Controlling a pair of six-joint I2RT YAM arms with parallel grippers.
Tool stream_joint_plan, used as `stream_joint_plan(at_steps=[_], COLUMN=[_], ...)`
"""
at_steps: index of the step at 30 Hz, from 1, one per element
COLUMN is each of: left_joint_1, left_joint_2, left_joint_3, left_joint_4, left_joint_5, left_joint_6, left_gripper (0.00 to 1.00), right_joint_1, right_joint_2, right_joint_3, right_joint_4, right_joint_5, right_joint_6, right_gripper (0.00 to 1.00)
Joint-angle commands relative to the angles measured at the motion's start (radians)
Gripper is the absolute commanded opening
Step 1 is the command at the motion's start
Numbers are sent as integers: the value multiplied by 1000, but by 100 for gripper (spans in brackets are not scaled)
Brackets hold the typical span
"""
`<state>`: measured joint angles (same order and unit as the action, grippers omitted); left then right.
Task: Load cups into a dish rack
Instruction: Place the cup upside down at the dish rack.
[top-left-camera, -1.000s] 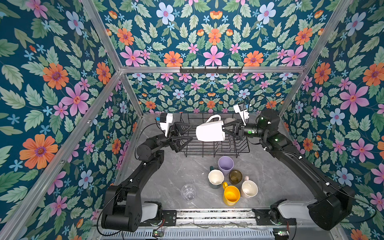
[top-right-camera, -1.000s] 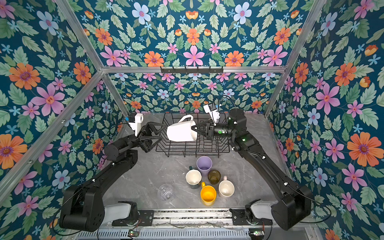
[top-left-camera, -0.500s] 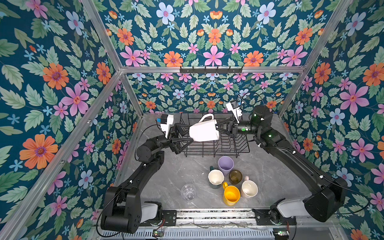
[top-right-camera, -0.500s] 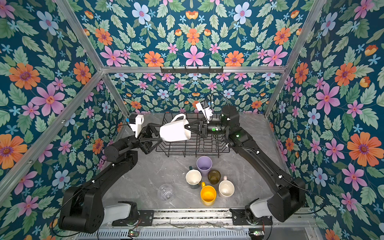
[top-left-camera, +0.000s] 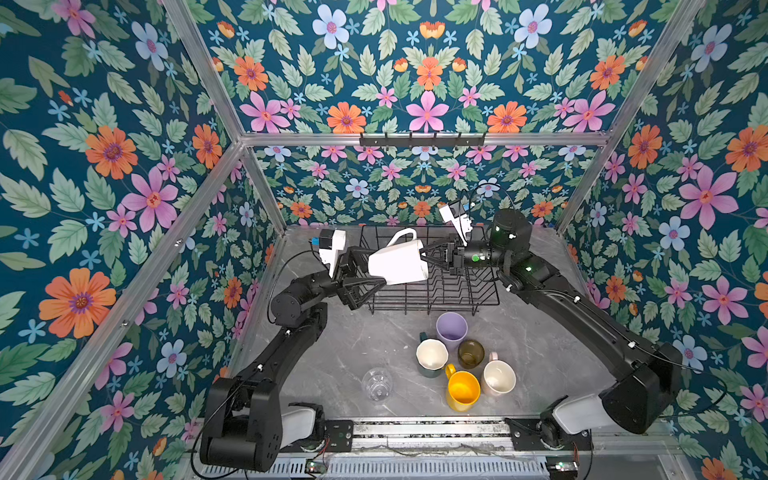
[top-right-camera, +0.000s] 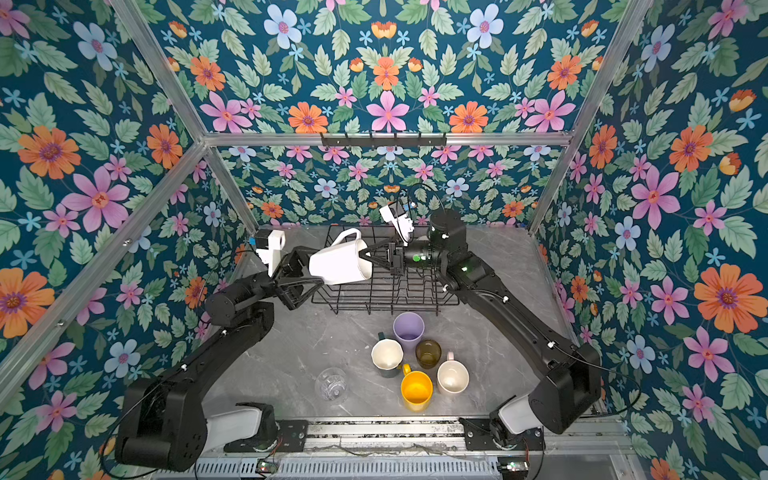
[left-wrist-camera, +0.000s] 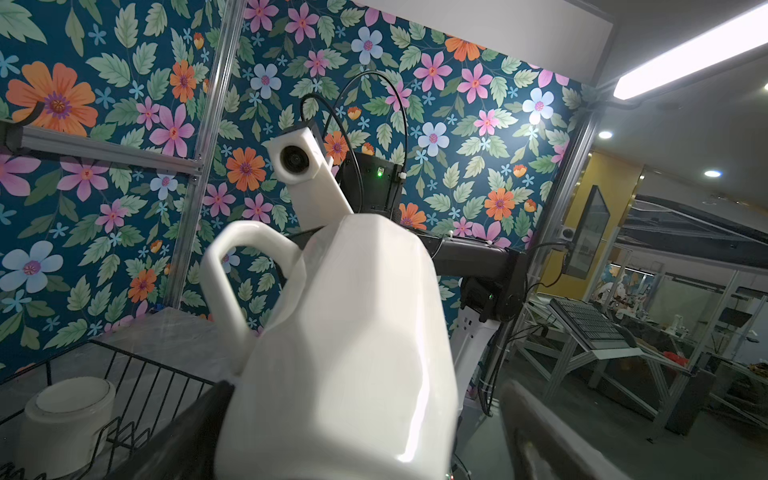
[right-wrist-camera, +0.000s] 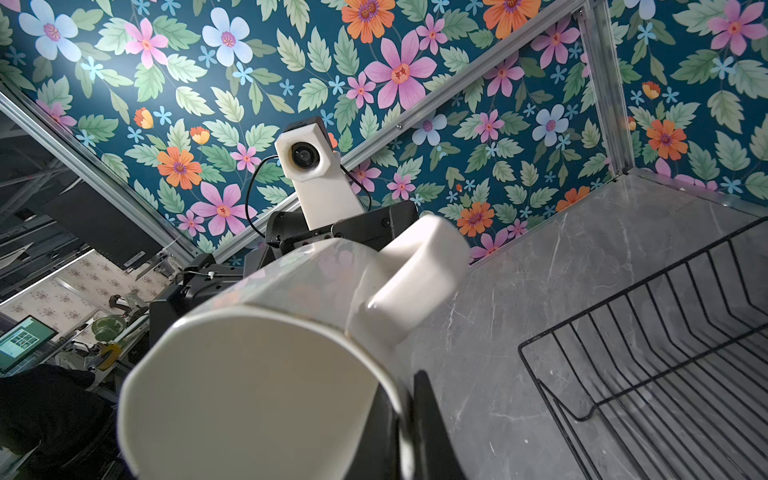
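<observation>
Above the left end of the dish rack (top-left-camera: 465, 291), my right gripper (top-left-camera: 427, 257) is clamped on the rim of the white mug (top-left-camera: 398, 262), held sideways. My left gripper (top-left-camera: 369, 269) gapes wide around its base, perhaps touching; I can't tell.

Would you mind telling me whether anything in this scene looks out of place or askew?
Only the white mug: it hangs on its side above the dish rack, pinched at the rim by the right hand, the open left hand straddling its base. Nothing looks spilled or broken.
</observation>
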<state>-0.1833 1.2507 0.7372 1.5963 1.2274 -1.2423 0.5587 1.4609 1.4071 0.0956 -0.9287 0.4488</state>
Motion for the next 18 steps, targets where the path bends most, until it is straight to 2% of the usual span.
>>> stream_joint_plan(at_steps=[1,18], left_joint_1=[1,1], left_joint_2=[-4,-14], left_joint_3=[1,0], left_joint_4=[14,7], left_joint_5=[-2,5], left_joint_6=[15,14], left_gripper=[100,98], right_joint_1=[9,79], right_joint_2=[5,51], right_joint_3=[13,67], right_joint_4=[71,21], right_joint_5=[11,70], right_joint_6=[-2,-52], right_gripper=[0,0])
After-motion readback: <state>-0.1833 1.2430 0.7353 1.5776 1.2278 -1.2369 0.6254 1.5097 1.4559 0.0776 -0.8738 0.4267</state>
